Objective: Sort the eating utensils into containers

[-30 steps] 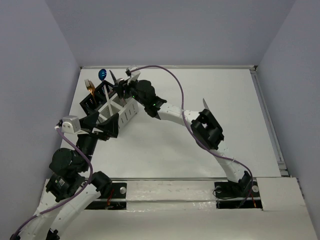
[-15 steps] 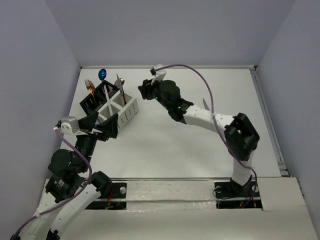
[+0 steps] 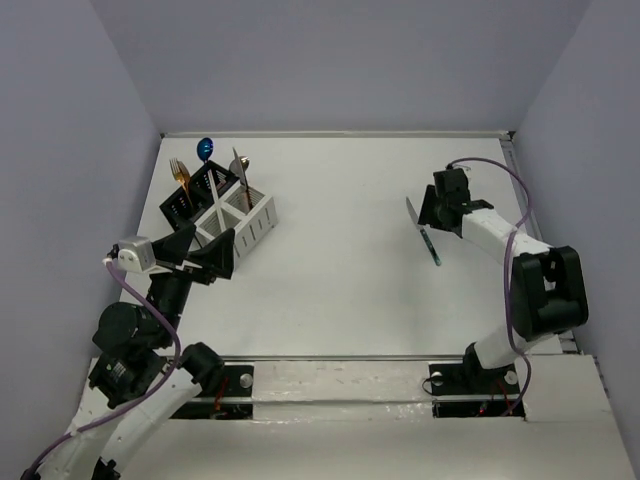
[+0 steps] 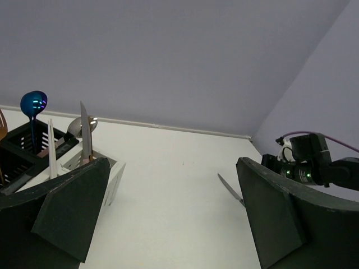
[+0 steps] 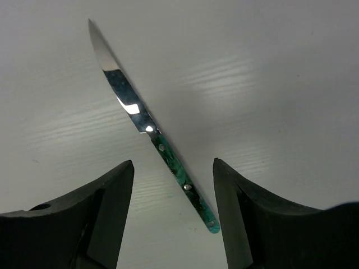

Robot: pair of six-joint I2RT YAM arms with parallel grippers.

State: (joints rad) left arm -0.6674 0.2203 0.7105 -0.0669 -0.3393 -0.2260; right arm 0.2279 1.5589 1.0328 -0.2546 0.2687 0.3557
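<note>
Over the table [image 3: 330, 275], the right arm [image 3: 495, 230] stretches along the right side. The left gripper [image 4: 173, 171] hovers, spread wide, near the white caddy [image 3: 252, 215]. The right gripper [image 5: 172, 168], also wide and empty, hangs above the knife [image 5: 147, 128] (green handle), which lies flat.

Lab test cell: bare white table [image 3: 340, 280] boxed by plain lavender walls [image 3: 340, 60] left, top, right of frame; robot arms [image 3: 530, 290] bolted to rail [image 3: 340, 385] along bottom edge.

Right tool [image 5: 173, 165] swung from caddies [image 3: 222, 206] over to knife [image 5: 147, 126] (jaws apart).
</note>
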